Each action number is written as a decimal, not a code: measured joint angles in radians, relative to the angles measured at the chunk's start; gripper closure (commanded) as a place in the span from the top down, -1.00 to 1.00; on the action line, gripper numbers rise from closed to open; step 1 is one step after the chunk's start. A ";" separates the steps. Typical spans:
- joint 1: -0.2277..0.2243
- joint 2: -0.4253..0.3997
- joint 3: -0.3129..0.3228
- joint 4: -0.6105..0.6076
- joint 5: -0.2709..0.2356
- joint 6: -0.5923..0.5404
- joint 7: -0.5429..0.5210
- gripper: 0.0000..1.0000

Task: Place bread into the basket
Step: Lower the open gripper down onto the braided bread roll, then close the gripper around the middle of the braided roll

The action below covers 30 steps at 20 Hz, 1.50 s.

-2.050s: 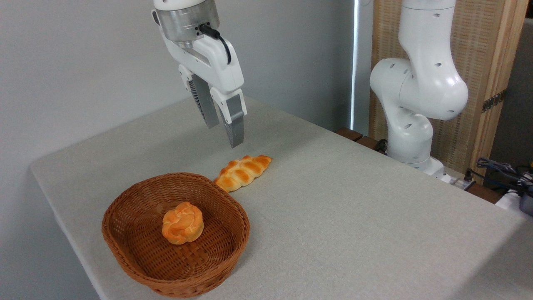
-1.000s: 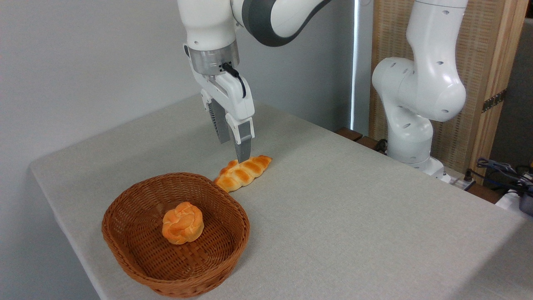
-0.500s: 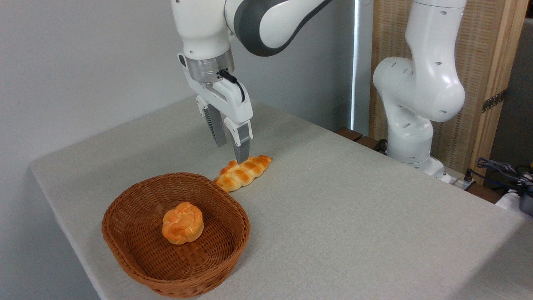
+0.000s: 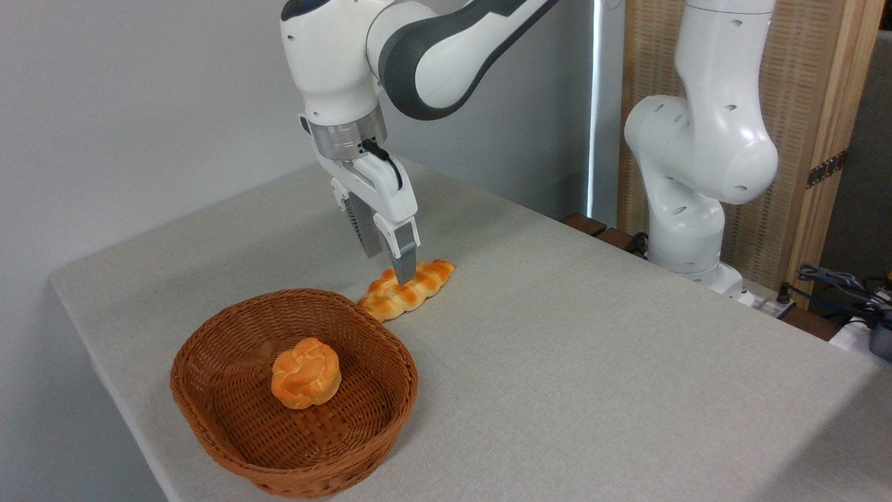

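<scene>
One second has seen the open pincer (image 4: pixel 391 263) lowered until its fingers are just above the bread (image 4: pixel 407 289), which lies ungrasped on the surface (image 4: pixel 592 362) beside the basket (image 4: pixel 390 408), so lowering further around it appears next.

A round knotted bun (image 4: pixel 306 382) was noted on wicker; cables (image 4: pixel 833 282) lay beyond the grey table (image 4: pixel 592 362).
</scene>
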<state>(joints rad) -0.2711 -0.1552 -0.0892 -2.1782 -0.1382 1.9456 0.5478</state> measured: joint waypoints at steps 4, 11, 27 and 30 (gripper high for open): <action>0.000 0.001 -0.001 -0.011 0.000 0.001 0.000 0.95; 0.000 0.017 -0.001 -0.014 0.000 0.008 0.000 0.95; 0.000 0.054 -0.011 -0.045 0.000 0.071 -0.005 0.50; 0.000 0.057 -0.011 -0.047 0.000 0.081 -0.005 0.26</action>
<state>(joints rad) -0.2711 -0.0982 -0.1000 -2.2251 -0.1381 2.0270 0.5432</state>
